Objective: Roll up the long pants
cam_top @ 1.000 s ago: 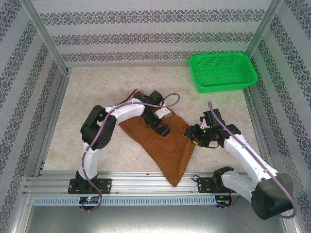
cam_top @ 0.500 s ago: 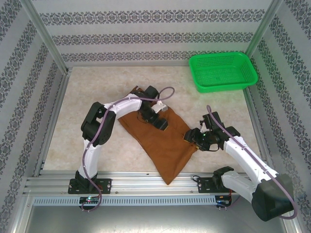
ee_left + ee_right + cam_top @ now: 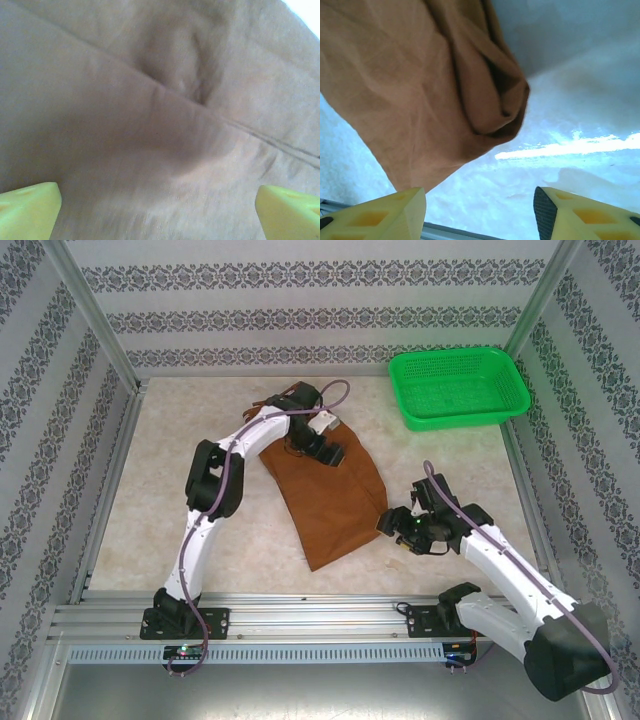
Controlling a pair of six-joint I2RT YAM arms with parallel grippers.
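Bright, even light; possibly blurred close-ups.

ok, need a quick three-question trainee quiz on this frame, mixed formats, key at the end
1. True or false: the right pincer grips the long pants.
2. What sits at the far right of the table? A) green basket B) blue bowl C) red tray
3. Fill in: the left pincer is over the pants' far end with its jaws ___.

Key: 1 false, its jaws are apart with nothing between them; 2 A; 3 open.
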